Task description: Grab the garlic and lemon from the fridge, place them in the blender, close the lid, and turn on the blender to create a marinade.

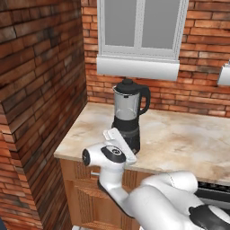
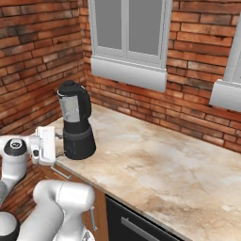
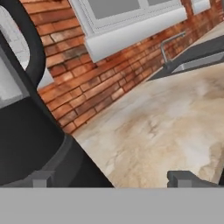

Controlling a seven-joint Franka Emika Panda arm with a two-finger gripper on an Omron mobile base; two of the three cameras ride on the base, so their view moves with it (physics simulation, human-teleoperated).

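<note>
Unmarked blender [image 1: 129, 117], lid [image 1: 127, 84] on

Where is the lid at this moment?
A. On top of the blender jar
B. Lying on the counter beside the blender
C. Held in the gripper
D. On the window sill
A: the black lid sits on the mouth of the blender jar, and the open gripper beside the base holds nothing.
</note>
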